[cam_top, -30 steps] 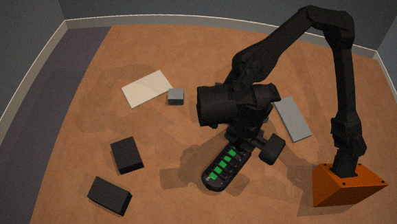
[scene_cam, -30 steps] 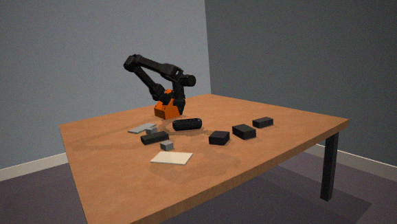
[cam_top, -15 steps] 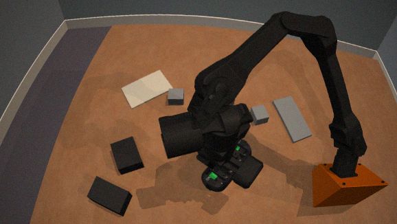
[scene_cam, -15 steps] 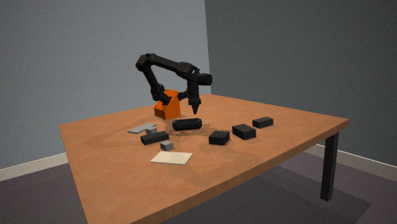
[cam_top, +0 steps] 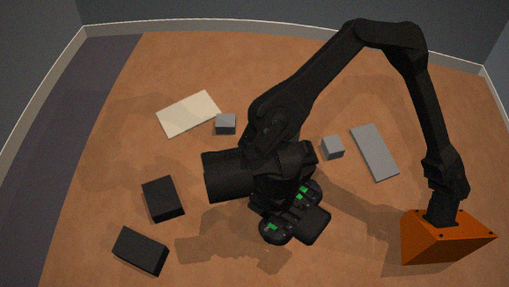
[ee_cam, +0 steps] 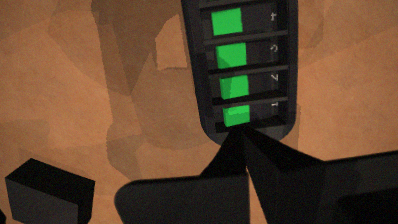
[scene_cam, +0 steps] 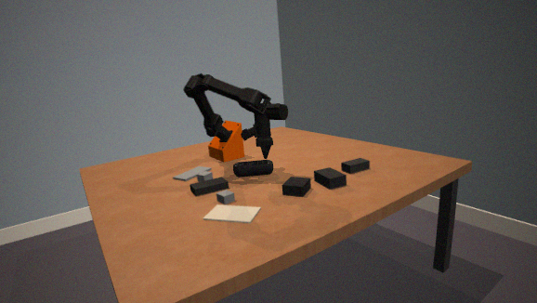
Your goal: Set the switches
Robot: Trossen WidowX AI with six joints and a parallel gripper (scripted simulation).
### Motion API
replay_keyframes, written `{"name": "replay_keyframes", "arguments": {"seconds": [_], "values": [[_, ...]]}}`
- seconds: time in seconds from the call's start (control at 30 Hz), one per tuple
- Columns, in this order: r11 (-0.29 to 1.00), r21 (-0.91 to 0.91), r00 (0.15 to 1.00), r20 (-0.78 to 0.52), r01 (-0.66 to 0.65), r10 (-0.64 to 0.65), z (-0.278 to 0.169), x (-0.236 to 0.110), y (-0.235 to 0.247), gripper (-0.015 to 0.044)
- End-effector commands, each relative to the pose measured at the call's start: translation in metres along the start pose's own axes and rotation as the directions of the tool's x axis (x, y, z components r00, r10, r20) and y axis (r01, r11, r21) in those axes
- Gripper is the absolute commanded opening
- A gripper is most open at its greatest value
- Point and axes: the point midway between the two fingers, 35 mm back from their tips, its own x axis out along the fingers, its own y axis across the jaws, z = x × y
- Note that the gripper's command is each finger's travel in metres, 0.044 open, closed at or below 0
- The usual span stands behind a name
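The dark grey controller unit (scene_cam: pixel 253 167) (ee_cam: pixel 194 75) sits flat on its base on the bench, largely hidden under my arm in the top view. In the wrist view, switches 1 (ee_cam: pixel 236 115), 2 (ee_cam: pixel 235 86), 3 (ee_cam: pixel 232 55) and 4 (ee_cam: pixel 227 22) show their green ends. The other two are out of that view. My gripper (ee_cam: pixel 239 133) (scene_cam: pixel 266 154) is shut on nothing and points straight down. Its tips are at the rounded end of the unit, right by switch 1. I cannot tell whether they touch it.
Dark blocks (cam_top: pixel 162 198) (cam_top: pixel 140 250) (ee_cam: pixel 47 192) lie to the left of the unit. Two grey cubes (cam_top: pixel 224 123) (cam_top: pixel 332 146), a grey plate (cam_top: pixel 374 151) and a cream plate (cam_top: pixel 188 113) lie behind it. The orange arm base (cam_top: pixel 445 238) stands at the right.
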Motion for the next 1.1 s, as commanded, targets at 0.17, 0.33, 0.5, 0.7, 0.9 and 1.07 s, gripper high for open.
{"name": "replay_keyframes", "arguments": {"seconds": [0.17,0.33,0.5,0.7,0.9,1.07], "values": [[1.000,-0.004,1.000,0.004,-0.002,0.002,0.001,0.015,0.000,0.0000],[1.000,-0.004,1.000,0.005,-0.003,0.003,0.002,0.020,0.000,0.0000],[1.000,-0.004,1.000,0.005,-0.003,0.003,0.002,0.025,0.000,0.0000],[1.000,-0.004,1.000,0.005,-0.003,0.003,0.002,0.025,0.000,0.0000],[1.000,-0.003,1.000,0.003,-0.001,0.001,0.001,0.003,0.000,0.0000],[1.000,-0.004,1.000,0.004,-0.002,0.002,0.001,-0.019,0.000,0.0000]]}}
